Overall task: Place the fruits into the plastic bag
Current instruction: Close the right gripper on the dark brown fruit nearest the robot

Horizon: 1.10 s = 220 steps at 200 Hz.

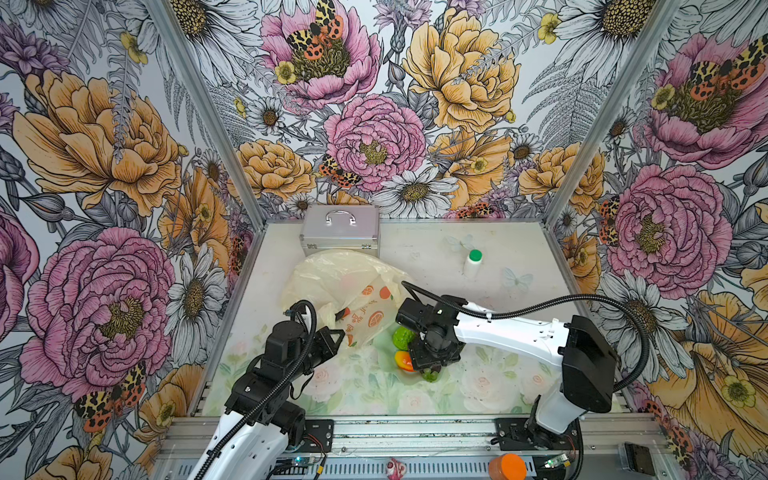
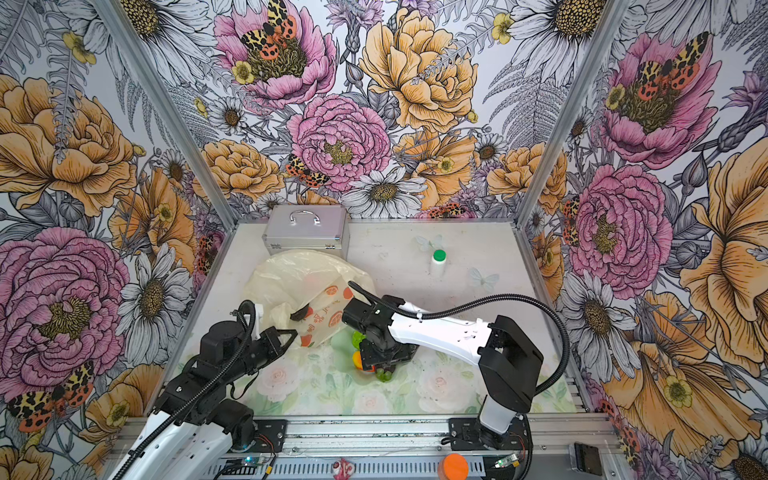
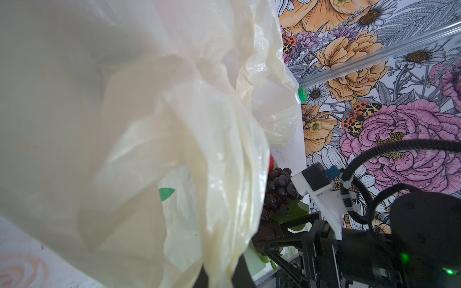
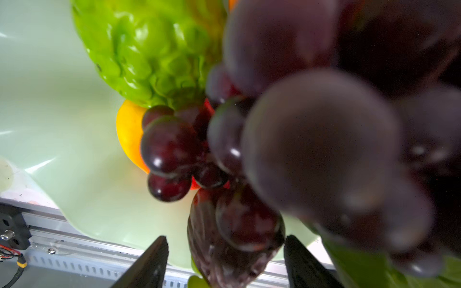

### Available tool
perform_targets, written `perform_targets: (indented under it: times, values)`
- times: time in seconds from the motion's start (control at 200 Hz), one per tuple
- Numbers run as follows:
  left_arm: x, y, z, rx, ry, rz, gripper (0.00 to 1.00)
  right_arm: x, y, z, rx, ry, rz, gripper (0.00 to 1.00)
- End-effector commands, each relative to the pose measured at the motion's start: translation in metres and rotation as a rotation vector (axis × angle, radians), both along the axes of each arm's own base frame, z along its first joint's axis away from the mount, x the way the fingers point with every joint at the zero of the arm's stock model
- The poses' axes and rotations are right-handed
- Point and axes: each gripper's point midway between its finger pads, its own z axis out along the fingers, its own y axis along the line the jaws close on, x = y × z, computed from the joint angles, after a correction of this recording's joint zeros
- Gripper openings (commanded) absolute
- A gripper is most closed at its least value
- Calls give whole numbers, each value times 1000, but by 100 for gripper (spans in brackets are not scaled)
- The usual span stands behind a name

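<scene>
The plastic bag [image 1: 332, 278] is thin, crinkled, translucent pale yellow with orange fruit prints; it lies at the centre of both top views on the counter [image 1: 532, 257], just below one silver case [image 1: 340, 226]; the left end effector [image 1: 340, 334] is closed at the bag's lower edge, seemingly pinching the film, as the left wrist view shows it gathered between the fingertips. The fruits [image 1: 404, 359] sit just right of the bag on one wavy pale green dish [image 4: 62, 112]: one bumpy lime-green ball [image 4: 149, 49], one red-yellow mango [image 4: 128, 134], one purple grape bunch [image 4: 172, 149], one dark ribbed fruit [image 4: 224, 254]; the right end effector [image 4: 225, 240] hangs over them, jaws wide apart either side of the dark ribbed fruit, a gap showing, gripping nothing; it hides most of the dish in the top views. A dark shape [image 2: 300, 314] in the bag's mouth is too small to name; one green-capped white bottle [image 1: 473, 262] stands at the upper right of the counter.
</scene>
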Motion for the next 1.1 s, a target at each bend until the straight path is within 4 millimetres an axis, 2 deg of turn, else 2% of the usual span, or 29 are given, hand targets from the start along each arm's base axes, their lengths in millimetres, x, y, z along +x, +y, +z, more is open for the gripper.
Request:
perform_targets:
  times: [0.0,0.385,0.69,1.096]
  values:
    - [0,0,0,4,-18,-10,0,-1,5,-10,4,13,5,75]
    - [1,0,-1,7,-14,-7,0,-4,2,-23,-12,35,8,71]
    - [1,0,-2,9,-14,-8,0,-1,4,-19,0,18,2,55]
    - [0,0,-1,6,-18,-10,0,1,5,-11,21,0,-2,51]
